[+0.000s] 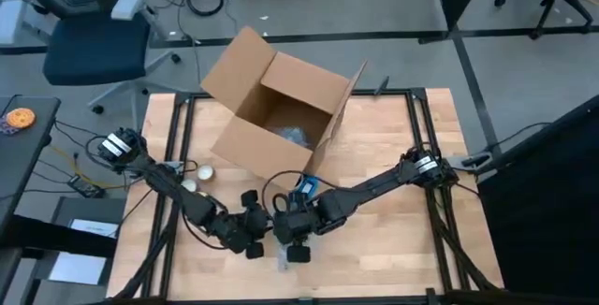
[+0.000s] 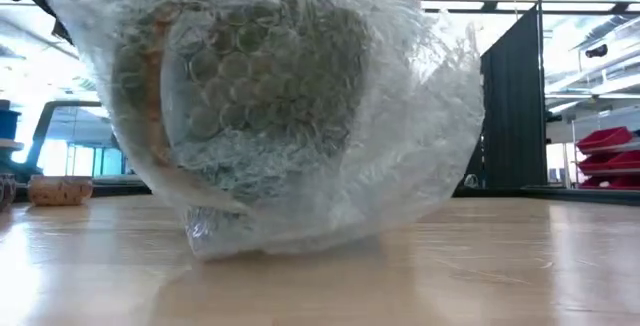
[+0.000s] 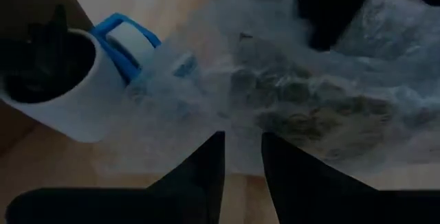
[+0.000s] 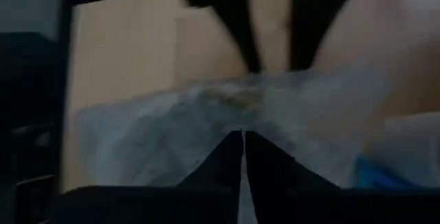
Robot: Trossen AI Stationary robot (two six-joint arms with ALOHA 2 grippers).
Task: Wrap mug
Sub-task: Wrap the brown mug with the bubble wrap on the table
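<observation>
The mug, brown-green and wrapped in clear bubble wrap (image 2: 270, 116), fills the low view and rests on the table by its lower end (image 2: 250, 241). In the high view the bundle (image 1: 281, 260) lies near the table's front edge, and both grippers meet over it. My right gripper (image 4: 243, 136) is shut on the wrap. My left gripper (image 3: 243, 141) stands a little open, its fingertips on either side of the wrap's near edge (image 3: 240, 162). Whether they touch it cannot be told. My right gripper pinches the bubble wrap (image 4: 240, 117) between its two fingertips, at the upper part of the bundle. The fingers come down on it from the table's right side. One layer or several does not show. The bundle stays on the table.
A white cup holding dark things (image 3: 55, 80) and a blue tape dispenser (image 3: 127, 42) stand just behind the bundle. An open cardboard box (image 1: 281, 108) stands upright at the table's far middle. Small pale round objects (image 1: 201, 172) sit at the left.
</observation>
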